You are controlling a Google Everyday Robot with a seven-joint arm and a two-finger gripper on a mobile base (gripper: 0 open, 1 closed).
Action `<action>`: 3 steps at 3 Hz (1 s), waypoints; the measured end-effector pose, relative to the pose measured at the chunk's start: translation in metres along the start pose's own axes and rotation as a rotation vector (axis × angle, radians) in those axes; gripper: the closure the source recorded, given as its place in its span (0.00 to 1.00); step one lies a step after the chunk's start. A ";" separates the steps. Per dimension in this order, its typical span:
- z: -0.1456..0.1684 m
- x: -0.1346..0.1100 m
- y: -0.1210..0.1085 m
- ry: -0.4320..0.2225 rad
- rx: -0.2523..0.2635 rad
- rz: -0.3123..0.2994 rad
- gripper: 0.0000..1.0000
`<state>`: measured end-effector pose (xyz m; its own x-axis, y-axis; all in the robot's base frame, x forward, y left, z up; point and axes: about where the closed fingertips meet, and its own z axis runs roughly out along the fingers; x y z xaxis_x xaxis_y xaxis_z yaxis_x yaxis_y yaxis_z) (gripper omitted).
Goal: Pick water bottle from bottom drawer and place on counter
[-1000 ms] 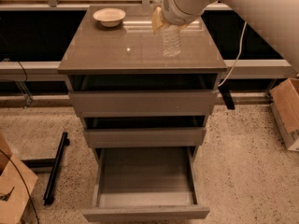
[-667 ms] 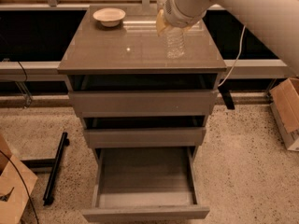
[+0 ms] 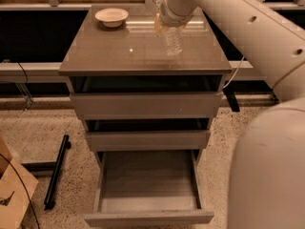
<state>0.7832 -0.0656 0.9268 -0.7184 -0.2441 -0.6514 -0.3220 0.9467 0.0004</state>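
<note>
The water bottle (image 3: 172,42), clear and crinkled, stands upright over the right rear part of the counter (image 3: 124,51), its base at or just above the surface. My gripper (image 3: 163,25), with yellowish fingers, is shut on the bottle's middle and reaches down from the upper right. The bottom drawer (image 3: 147,217) is pulled open and nothing shows inside it. The two shallower drawers above it are slightly ajar.
A pale bowl (image 3: 111,16) sits at the counter's rear left. My white arm (image 3: 267,142) fills the right side of the view. A cardboard box (image 3: 12,190) and a black bar (image 3: 56,173) lie on the floor at left.
The bottle and gripper have stayed almost in place over the counter. My arm's lower segment has swung into the bottom right of the view.
</note>
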 end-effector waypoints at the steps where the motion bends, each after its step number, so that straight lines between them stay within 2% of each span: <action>1: 0.047 -0.002 -0.020 0.068 0.004 0.021 0.96; 2: 0.067 0.007 -0.027 0.119 0.005 0.040 0.73; 3: 0.064 0.004 -0.027 0.119 0.005 0.040 0.50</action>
<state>0.8287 -0.0788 0.8759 -0.7990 -0.2291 -0.5560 -0.2886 0.9572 0.0203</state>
